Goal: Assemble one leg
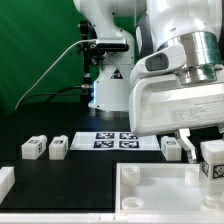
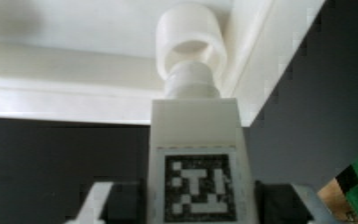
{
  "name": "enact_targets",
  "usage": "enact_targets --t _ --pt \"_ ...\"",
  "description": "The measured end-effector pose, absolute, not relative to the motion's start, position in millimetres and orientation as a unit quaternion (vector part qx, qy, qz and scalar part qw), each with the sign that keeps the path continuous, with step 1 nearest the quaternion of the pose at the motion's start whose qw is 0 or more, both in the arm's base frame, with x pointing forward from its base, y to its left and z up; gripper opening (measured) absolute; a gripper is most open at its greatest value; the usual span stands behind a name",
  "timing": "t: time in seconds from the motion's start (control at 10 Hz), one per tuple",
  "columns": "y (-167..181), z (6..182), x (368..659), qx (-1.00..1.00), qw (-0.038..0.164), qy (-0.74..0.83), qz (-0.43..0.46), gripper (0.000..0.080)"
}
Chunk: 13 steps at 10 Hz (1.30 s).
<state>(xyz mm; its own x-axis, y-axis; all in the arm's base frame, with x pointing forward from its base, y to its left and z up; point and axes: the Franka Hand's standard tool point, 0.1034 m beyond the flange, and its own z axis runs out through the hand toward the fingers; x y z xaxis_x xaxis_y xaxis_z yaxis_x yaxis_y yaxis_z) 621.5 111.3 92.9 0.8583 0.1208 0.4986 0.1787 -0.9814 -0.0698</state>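
My gripper [image 1: 210, 155] is shut on a leg [image 1: 212, 160], a small white block with a black-and-white tag, at the exterior view's right. It holds the leg just above the near right corner of the large white tray-like piece [image 1: 150, 190]. In the wrist view the held leg [image 2: 197, 140] fills the middle, tag facing the camera, with the fingers [image 2: 126, 200] on both sides. Its round peg end [image 2: 190, 50] is at the mouth of the tray's round corner socket. Three more legs lie on the black table: two at the left [image 1: 32, 147], [image 1: 58, 147] and one [image 1: 171, 147] by the gripper.
The marker board [image 1: 115, 140] lies on the table behind the tray. A white block [image 1: 5, 180] sits at the exterior view's left edge. The arm's white base [image 1: 105, 80] and a cable stand behind, before a green backdrop.
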Motion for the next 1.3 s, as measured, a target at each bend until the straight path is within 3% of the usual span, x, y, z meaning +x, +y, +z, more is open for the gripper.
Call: enact_targets --t 0.5,1.0,1.1,1.2,1.3 --pt "115 72.6 614 -0.962 0.058 -0.077 -0.256 0.0291" --pt "115 71.6 614 -0.961 0.051 -0.072 -0.26 0.0291" --pt "115 71.4 613 -0.961 0.051 -0.072 -0.26 0.0371" --pt "115 71.4 613 -0.962 0.051 -0.072 -0.26 0.0371" --pt "115 71.3 613 -0.962 0.051 -0.072 -0.26 0.0552"
